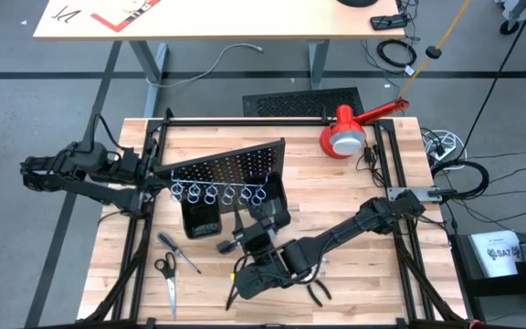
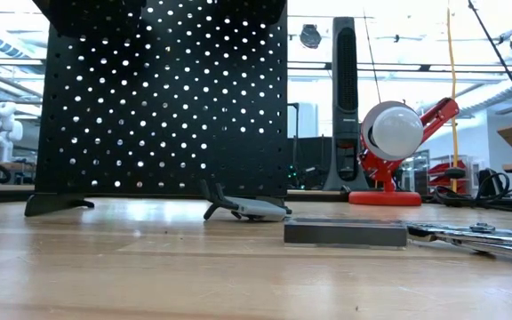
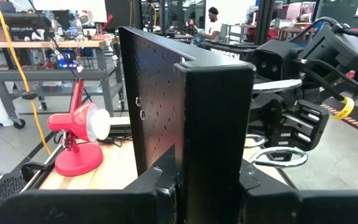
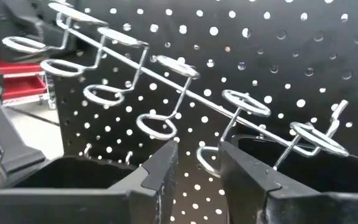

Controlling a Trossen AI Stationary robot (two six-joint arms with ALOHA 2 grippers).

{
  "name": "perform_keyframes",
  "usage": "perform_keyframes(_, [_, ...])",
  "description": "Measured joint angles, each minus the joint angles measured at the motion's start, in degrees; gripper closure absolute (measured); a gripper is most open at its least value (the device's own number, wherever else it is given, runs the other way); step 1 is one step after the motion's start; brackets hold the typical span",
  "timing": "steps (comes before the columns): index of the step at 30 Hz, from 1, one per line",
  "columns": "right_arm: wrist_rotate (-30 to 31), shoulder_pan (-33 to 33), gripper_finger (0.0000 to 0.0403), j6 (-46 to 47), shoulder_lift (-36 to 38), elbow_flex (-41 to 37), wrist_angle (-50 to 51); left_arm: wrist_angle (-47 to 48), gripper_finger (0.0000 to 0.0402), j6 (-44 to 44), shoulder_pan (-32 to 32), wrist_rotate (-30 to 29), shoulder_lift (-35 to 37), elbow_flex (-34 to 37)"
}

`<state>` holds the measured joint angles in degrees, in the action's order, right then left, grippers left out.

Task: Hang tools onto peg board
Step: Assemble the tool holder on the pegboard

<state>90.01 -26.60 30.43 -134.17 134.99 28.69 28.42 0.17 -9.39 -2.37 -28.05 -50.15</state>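
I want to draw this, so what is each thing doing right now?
peg board: standing upright, held at one edge
left gripper: shut on the peg board's edge
right gripper: open, empty, facing the rings
rings: empty
screwdriver: lying flat, not hung
scissors: lying flat, blades closed

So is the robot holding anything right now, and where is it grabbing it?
Yes. The left gripper is clamped on the side edge of the peg board. The right gripper holds nothing.
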Motion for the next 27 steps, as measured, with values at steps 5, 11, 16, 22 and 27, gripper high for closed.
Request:
perform_keyframes(5, [0.3, 0.6, 0.0298, 0.8, -0.6, 0.0, -0.5, 0.0, 0.0337, 0.1, 0.0, 0.0, 0.0, 0.0])
perform_keyframes(11, [-1.5, 1.0, 0.0298, 1.6, -0.8, 0.1, -0.6, 0.2, 0.0337, 0.1, 0.0, -0.1, 0.0, 0.0])
perform_keyframes(16, [-0.3, 0.7, 0.0298, 1.5, -0.9, 0.1, -0.8, 0.3, 0.0337, 0.1, 0.0, -0.1, 0.0, -0.1])
perform_keyframes(22, [-0.1, 1.1, 0.0298, 1.1, -0.8, 0.1, -2.7, 0.4, 0.0337, 0.1, 0.0, -0.1, 0.0, -0.1])
perform_keyframes(27, [-0.8, -0.2, 0.0298, -9.6, -0.8, 0.0, -9.7, 0.4, 0.0337, 0.1, 0.0, -0.1, 0.0, -0.1])
